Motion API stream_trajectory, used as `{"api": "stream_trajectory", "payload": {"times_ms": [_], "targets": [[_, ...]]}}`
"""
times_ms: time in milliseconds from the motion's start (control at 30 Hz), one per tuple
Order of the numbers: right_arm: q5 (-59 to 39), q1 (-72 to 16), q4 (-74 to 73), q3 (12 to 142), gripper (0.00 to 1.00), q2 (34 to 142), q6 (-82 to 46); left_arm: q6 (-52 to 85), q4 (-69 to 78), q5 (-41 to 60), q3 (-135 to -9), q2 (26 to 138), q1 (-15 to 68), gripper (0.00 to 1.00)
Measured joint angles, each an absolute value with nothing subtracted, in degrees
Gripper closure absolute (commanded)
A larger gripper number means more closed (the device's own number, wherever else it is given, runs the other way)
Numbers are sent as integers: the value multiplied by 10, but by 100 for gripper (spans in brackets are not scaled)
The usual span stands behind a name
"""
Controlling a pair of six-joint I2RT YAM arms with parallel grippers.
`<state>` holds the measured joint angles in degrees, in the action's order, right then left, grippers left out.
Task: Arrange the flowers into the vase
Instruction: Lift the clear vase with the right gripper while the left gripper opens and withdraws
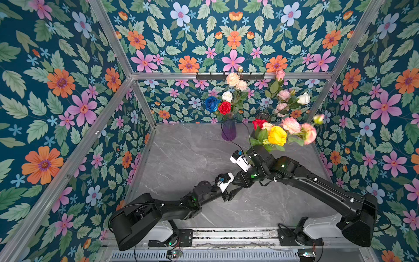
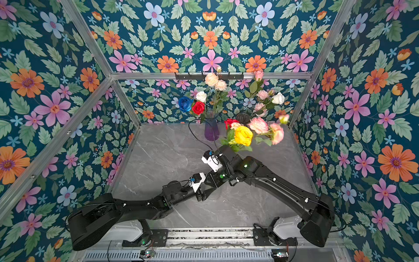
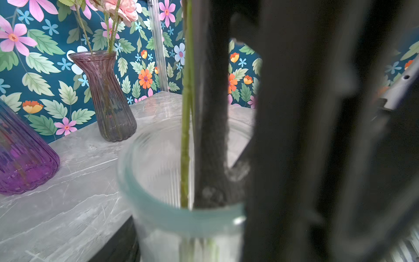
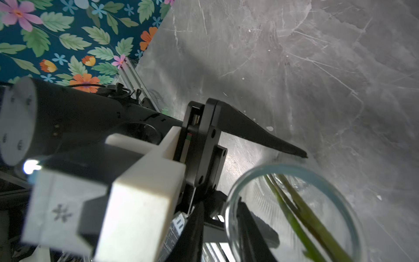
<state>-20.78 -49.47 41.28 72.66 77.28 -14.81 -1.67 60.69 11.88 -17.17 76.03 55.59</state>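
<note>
A clear glass vase (image 3: 181, 217) stands low between my left gripper's (image 3: 188, 245) jaws, which are shut on its sides; one left finger (image 4: 260, 136) runs along its rim (image 4: 294, 167). Several green stems (image 4: 301, 215) stand inside it. Their flowers (image 1: 277, 135), with yellow, red and pink heads, lean right above my right arm in both top views, blurred. My right gripper (image 4: 222, 231) is open and straddles the rim, one finger (image 3: 210, 136) inside the glass beside a stem (image 3: 186, 136). The arms hide the vase in both top views.
A purple vase (image 1: 228, 131) with blue, red, white and cream flowers and a smoky vase (image 1: 263, 117) with pink and white flowers stand at the back wall. Both arms cross over the grey marble table (image 1: 181, 163). Patterned walls enclose three sides.
</note>
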Motion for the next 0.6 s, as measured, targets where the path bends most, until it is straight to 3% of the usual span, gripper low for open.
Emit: {"api": "stream_trajectory", "payload": {"times_ms": [167,333,500,600], "targets": [[-112,-533,468,761,66,786,-133,-16,612,126,-172,767,556,100],[-29,-566,513,798,71,819,-120,-13,612,126,-174,774,556,100],[6,-575,533,816,82,848,-114,-3,599,123,-175,773,555,100],[6,-576,534,823,95,855,-99,4,591,123,-175,766,555,100]]}}
